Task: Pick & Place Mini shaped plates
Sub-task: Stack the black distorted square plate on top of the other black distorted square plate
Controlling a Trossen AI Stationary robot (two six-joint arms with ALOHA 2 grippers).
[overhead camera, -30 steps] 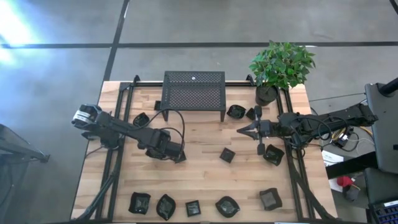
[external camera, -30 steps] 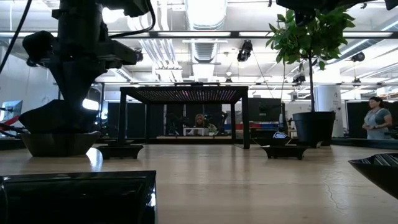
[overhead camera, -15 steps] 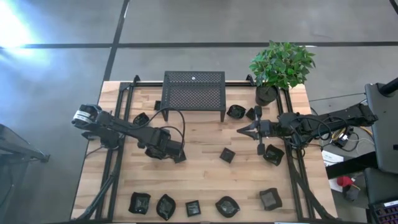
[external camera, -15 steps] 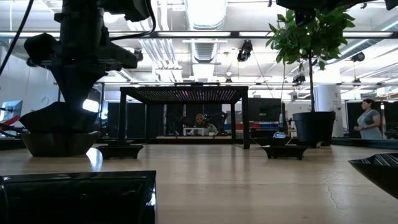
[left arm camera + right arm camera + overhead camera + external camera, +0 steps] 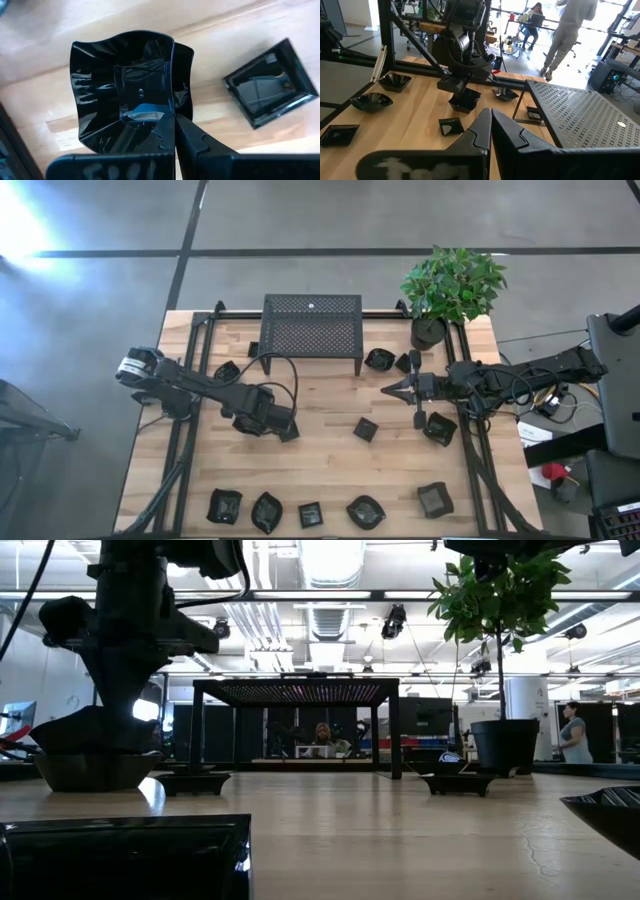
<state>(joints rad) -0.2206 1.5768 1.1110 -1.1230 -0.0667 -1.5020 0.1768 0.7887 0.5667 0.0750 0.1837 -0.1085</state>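
Note:
My left gripper [image 5: 287, 431] points down over the table's left middle, shut on a wavy-edged black mini plate [image 5: 125, 90]. That plate hangs just above a second mini plate [image 5: 95, 772], which rests on the wood on its base. A square mini plate [image 5: 365, 430] lies flat to the right of them. Several more mini plates lie in a row along the near edge [image 5: 310, 514] and beside the black mesh stand [image 5: 311, 327]. My right gripper [image 5: 385, 390] hangs shut and level above the table's right middle, holding nothing. My left gripper pinches the wavy plate's rim [image 5: 169, 107] between its two fingers, which come from above, pointing down. The plate hangs roughly level, clear of the table, right over the second plate [image 5: 465, 102]. Whether the two plates touch, I cannot tell.
The mesh stand stands at the far middle, with a potted plant [image 5: 430, 330] at the far right. Mini plates [image 5: 440, 428] lie by the stand's legs [image 5: 379, 359] and under my right arm. Bare wood [image 5: 320, 470] lies between the middle and the near row. A person [image 5: 575, 735] walks in the room behind.

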